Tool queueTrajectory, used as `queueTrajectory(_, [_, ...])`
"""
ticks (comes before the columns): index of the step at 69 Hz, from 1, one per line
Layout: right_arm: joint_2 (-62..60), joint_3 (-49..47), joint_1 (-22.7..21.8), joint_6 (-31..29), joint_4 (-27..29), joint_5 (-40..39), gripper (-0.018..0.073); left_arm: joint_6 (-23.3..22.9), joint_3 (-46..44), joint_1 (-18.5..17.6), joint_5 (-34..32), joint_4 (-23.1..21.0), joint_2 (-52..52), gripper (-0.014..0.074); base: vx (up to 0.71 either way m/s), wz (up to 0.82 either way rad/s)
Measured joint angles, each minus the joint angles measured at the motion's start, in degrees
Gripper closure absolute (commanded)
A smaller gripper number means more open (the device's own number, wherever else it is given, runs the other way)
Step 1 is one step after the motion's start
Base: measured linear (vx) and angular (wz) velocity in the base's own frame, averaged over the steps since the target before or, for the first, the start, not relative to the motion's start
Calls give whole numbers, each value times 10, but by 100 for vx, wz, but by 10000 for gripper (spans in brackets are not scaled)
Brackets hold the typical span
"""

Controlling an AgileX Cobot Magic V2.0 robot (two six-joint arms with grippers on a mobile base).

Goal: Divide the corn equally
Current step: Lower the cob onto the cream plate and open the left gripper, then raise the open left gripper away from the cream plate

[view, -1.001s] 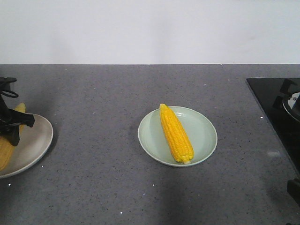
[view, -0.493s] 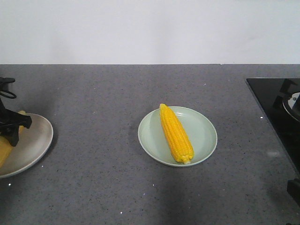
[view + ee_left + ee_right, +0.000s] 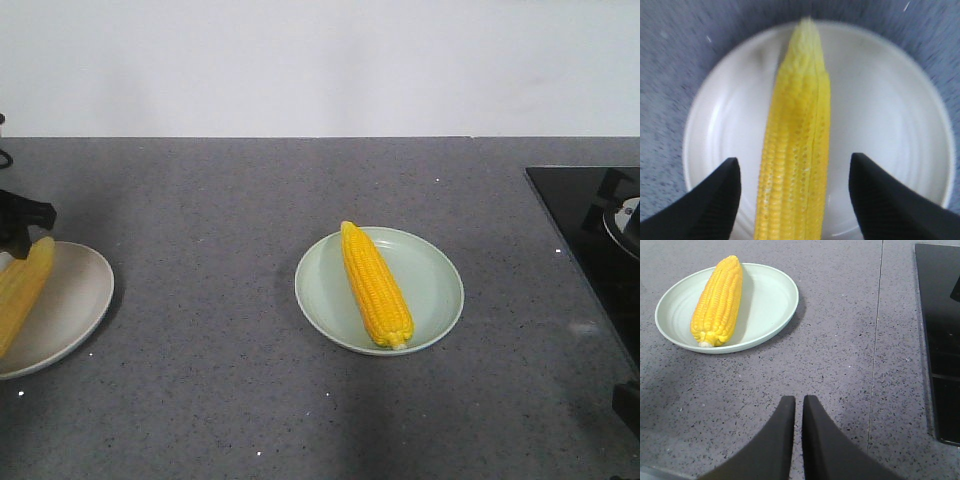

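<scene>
The left black, matte, two-fingered end effector (image 3: 795,200) appears in its own wrist view as two dark wedge-shaped fingers rising from the bottom edge, one at lower left and one at lower right. They stand wide apart with a broad gap between them, and neither finger touches anything. In the front-facing view, only a small black part of this left arm (image 3: 22,222) shows at the far left edge, raised above the counter.

The right black, matte, two-fingered end effector (image 3: 797,407) shows in its wrist view as two curved fingers (image 3: 782,440) meeting almost tip to tip, with only a thin slit between them, gripping nothing.
</scene>
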Motion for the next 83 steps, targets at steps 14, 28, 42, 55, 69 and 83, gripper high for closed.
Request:
queueTrajectory(14, [0,0,0,0,0,0,568,3,1,-1,-17,0,-74,253,0,0])
queueTrajectory(28, [0,0,0,0,0,0,568,5,64,-1,-64,-1,-160,401,0,0])
queueTrajectory(42, [0,0,0,0,0,0,568,5,187,-1,-137,-28,-256,573,0,0])
queueTrajectory(55, [0,0,0,0,0,0,568,5,304,-1,-212,-80,-347,607,0,0])
queueTrajectory(69, [0,0,0,0,0,0,568,25,426,-1,-295,-92,-450,607,0,0])
queueTrajectory(83, [0,0,0,0,0,0,568,29,514,-1,-345,-93,-567,606,0,0])
